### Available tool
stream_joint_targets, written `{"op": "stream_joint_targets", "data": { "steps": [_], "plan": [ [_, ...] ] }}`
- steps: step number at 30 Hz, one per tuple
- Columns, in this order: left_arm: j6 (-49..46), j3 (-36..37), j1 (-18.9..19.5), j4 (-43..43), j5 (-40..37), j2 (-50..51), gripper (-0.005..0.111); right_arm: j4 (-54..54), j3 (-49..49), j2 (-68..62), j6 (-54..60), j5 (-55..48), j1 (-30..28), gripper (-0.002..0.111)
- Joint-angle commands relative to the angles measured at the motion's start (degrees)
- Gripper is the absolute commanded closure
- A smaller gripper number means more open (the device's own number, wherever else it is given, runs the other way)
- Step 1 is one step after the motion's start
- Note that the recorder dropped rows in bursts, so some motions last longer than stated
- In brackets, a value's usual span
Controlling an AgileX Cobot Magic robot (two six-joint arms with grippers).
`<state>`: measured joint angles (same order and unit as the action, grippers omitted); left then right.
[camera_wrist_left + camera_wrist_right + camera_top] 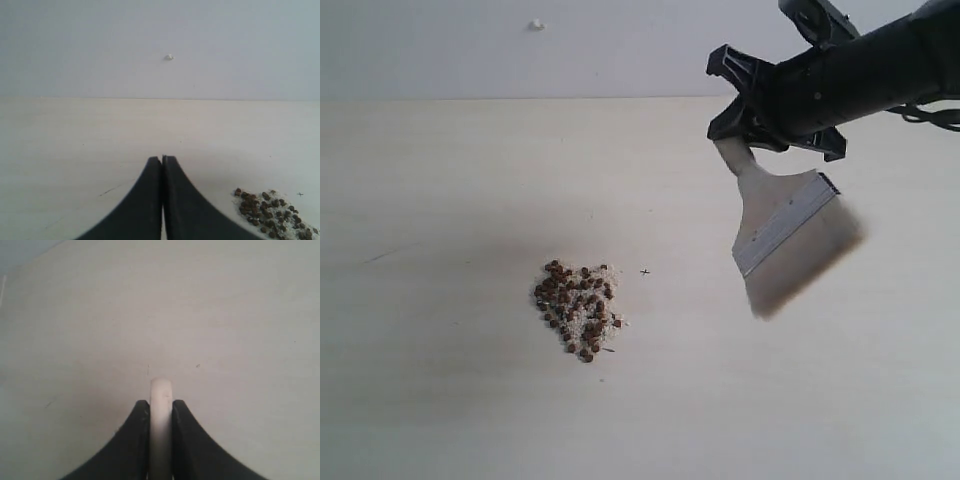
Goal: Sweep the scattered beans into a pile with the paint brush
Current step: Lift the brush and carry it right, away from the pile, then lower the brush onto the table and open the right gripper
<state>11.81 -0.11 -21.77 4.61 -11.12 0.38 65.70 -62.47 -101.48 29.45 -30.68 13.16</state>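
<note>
Tiny round brown beans point(576, 310) sit in one pile. The right tool point(160, 407) pinches the wide, pale-handled paint brush point(785, 225). The left tool point(162, 160) is closed and empty.

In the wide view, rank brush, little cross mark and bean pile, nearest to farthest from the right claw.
From the right gripper:
1. paint brush, clamped in it.
2. cross mark, just right of the pile.
3. beans, heaped farther left.
</note>
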Motion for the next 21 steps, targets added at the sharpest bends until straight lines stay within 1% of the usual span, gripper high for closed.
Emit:
{"op": "stream_joint_targets", "data": {
  "steps": [1, 2, 3, 4, 11, 15, 21],
  "plan": [
    [-0.1, 0.1, 0.1, -0.3, 0.1, -0.2, 0.107, 12.9, 5.3, 0.6, 7.6, 4.9, -0.4, 0.108],
    [-0.1, 0.1, 0.1, -0.3, 0.1, -0.2, 0.107, 21.7, 8.4, 0.6, 15.4, 7.3, -0.4, 0.108],
    [-0.1, 0.1, 0.1, -0.3, 0.1, -0.2, 0.107, 31.0, 10.4, 0.4, 25.7, 7.2, -0.4, 0.108],
    [-0.1, 0.1, 0.1, -0.3, 0.1, -0.2, 0.107, 34.2, 12.7, 0.0, 35.7, 4.1, -0.4, 0.108],
    [-0.1, 0.1, 0.1, -0.3, 0.1, -0.2, 0.107, 34.2, 13.5, -4.0, 37.5, 4.1, -0.4, 0.108],
    [-0.1, 0.1, 0.1, -0.3, 0.1, -0.2, 0.107, 34.2, 13.5, -6.0, 37.5, 9.3, -0.4, 0.108],
    [-0.1, 0.1, 0.1, -0.3, 0.1, -0.2, 0.107, 34.2, 13.4, -8.2, 37.5, 13.7, -0.4, 0.108]
  ]
}}
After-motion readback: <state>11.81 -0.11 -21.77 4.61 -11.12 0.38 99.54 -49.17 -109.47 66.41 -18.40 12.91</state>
